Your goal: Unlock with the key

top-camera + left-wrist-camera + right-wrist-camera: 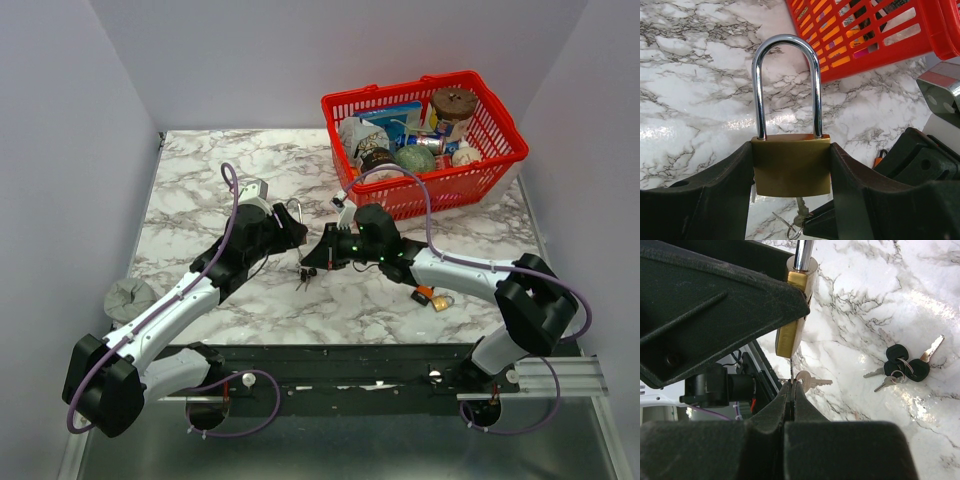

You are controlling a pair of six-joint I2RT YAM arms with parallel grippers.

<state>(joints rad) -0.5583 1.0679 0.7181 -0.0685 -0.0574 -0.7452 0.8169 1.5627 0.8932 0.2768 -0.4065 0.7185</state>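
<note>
Brass padlock [790, 167] sits clamped in the left hand [293, 230]. Right hand [792, 389] pinches the key [800, 206] directly under its base.

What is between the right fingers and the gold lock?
A silver key, pinched by the right fingers, reaching the gold lock's underside. Both wrist views show it.

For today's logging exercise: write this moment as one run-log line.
left claw: gripping padlock | right claw: shut on key below padlock | shackle: closed
</note>
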